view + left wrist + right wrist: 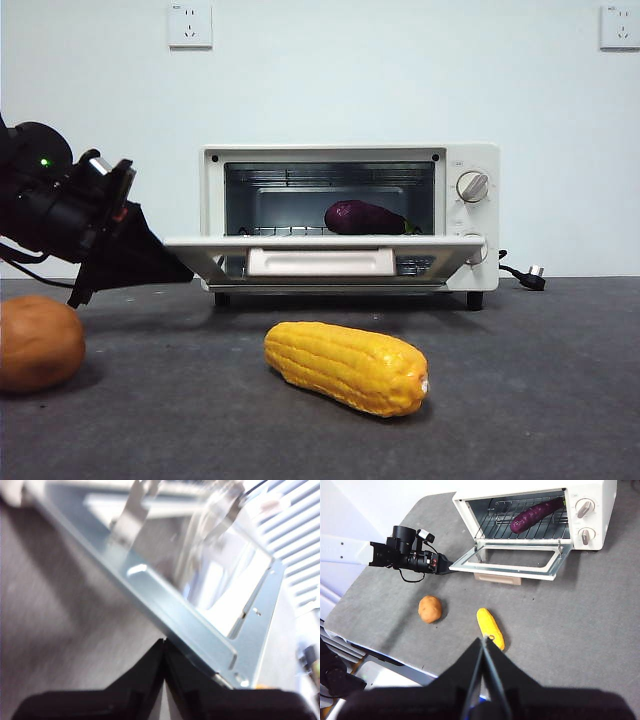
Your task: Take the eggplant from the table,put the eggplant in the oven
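Observation:
The glossy dark purple eggplant (362,217) (536,514) lies on the wire rack inside the cream-white oven (455,160) (597,495). The oven's glass door (320,245) (510,567) (200,630) hangs roughly level, part open. My left gripper (180,270) (164,641) (445,566) is shut, its tip against the underside of the door's left corner, holding nothing. My right gripper (483,641) is shut and empty, high above the dark grey table (520,380), out of the front view.
A yellow corn cob (345,367) (490,627) lies on the table in front of the oven. A round brown potato (38,343) (429,609) sits to its left, below the left arm. The oven's power cord (525,275) trails at its right.

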